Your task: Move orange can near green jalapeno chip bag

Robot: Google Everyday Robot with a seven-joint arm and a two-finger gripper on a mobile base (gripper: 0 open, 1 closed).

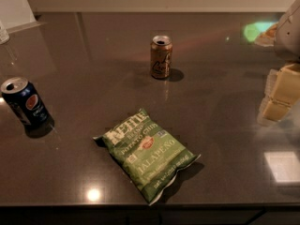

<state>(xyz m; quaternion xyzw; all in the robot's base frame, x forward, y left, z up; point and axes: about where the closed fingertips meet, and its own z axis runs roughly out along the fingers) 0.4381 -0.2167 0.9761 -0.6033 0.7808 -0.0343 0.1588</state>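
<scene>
An orange can point(161, 56) stands upright at the back middle of the dark counter point(225, 139), its top opened. A green jalapeno chip bag point(148, 153) lies flat near the front edge, well in front of the can. My gripper point(280, 94) is at the right edge of the view, with pale yellow pads, well to the right of the can and above the counter. It holds nothing that I can see.
A dark blue soda can point(26, 102) stands upright at the left. A white object point(14, 6) sits at the back left corner. A green light glare shows at the back right.
</scene>
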